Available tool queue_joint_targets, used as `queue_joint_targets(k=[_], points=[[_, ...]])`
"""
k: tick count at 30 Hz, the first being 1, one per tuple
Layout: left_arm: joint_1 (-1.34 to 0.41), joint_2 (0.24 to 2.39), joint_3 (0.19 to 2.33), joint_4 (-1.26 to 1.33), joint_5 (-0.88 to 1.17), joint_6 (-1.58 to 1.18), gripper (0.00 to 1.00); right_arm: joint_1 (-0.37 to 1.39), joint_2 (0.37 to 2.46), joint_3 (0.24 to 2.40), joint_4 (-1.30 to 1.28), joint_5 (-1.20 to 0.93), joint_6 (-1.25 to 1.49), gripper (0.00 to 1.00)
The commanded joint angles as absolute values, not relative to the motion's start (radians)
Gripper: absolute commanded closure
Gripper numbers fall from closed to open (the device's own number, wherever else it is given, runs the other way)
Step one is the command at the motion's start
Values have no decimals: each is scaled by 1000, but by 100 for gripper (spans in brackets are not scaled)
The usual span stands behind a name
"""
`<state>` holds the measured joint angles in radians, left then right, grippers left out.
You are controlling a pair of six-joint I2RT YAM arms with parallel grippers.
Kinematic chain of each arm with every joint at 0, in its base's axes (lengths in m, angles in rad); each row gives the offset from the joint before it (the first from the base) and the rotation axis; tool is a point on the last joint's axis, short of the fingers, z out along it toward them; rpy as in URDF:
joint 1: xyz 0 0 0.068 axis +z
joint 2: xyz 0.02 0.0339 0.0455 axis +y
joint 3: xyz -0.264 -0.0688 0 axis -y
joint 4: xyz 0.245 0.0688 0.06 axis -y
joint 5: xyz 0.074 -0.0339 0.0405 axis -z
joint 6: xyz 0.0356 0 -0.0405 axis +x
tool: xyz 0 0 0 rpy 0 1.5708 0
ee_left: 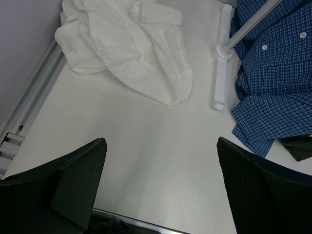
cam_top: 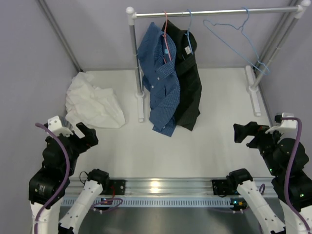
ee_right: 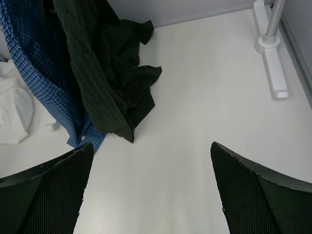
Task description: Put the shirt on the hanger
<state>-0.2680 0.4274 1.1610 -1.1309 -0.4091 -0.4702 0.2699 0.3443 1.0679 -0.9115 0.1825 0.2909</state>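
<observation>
The shirt (cam_top: 93,103) is seen crumpled at far left, the hanger (cam_top: 234,36) hung bare at far right; left gripper (ee_left: 160,142) and right gripper (ee_right: 151,145) are held spread.

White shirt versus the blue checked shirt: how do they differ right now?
The white shirt lies crumpled on the table; the blue checked shirt hangs from a pink hanger on the rail. The white shirt is plain, the blue checked shirt patterned. Both show buttons.
</observation>
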Motion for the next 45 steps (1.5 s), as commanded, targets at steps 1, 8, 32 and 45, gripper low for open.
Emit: queue_joint_targets(k=[1,8,32,45], points=[[-261,466,1157,-1132,-417,-503,2,264,350,1071,-924,202,308,1],[-261,664,1117,-981,-433,-644,2,262,374,1020,-868,132,350,1],[-8,2170,1812,-686,-319,-745,2,261,339,902,-790,-68,353,1],[-175,1883,1701,-681,-587,-732,100,261,350,882,-755,-72,359,1]])
